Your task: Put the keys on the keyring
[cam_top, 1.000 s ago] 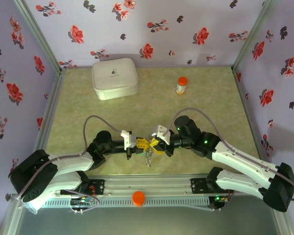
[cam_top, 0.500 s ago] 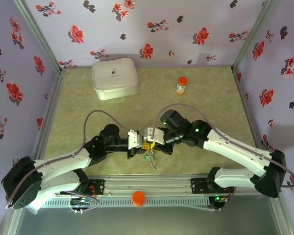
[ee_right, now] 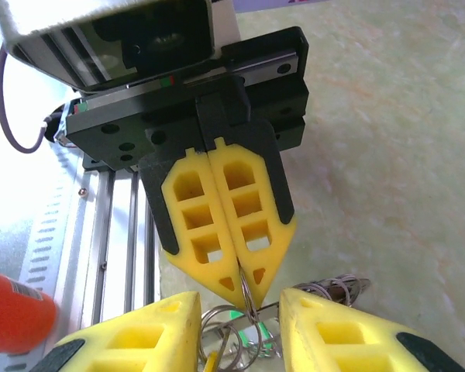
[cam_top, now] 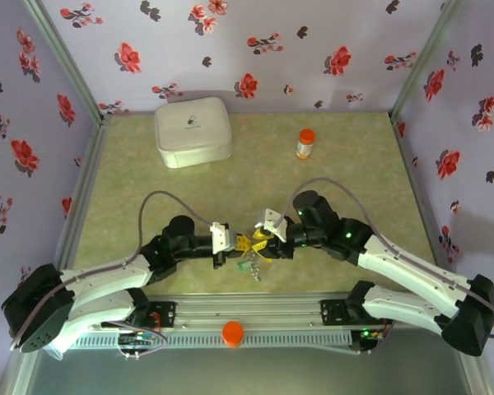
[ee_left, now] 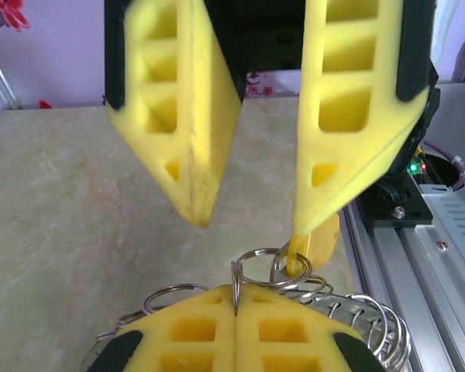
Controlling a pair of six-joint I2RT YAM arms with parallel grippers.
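Note:
The keys (cam_top: pixel 251 263) hang in a bunch between the two grippers, low over the table's near edge. My left gripper (ee_left: pixel 236 293) is shut on a thin silver ring (ee_left: pixel 257 267) of that bunch; a yellow key head (ee_left: pixel 319 244) hangs from a linked ring. The keyring's coiled grey band (ee_left: pixel 368 314) lies just to the right. My right gripper (ee_right: pixel 240 319) stands open, its fingers either side of the left gripper's tips (ee_right: pixel 244 288). A green key tag (ee_right: pixel 254 335) shows below them. From above, the left gripper (cam_top: pixel 240 244) and right gripper (cam_top: pixel 260 239) meet tip to tip.
A white rounded box (cam_top: pixel 193 130) sits at the back left and an orange-capped bottle (cam_top: pixel 305 143) at the back right. The metal base rail (cam_top: pixel 247 317) with an orange button (cam_top: pixel 232 332) runs just below the bunch.
My right gripper has opened and drawn back to the right after reaching left. My left gripper has shut on the silver ring and holds it.

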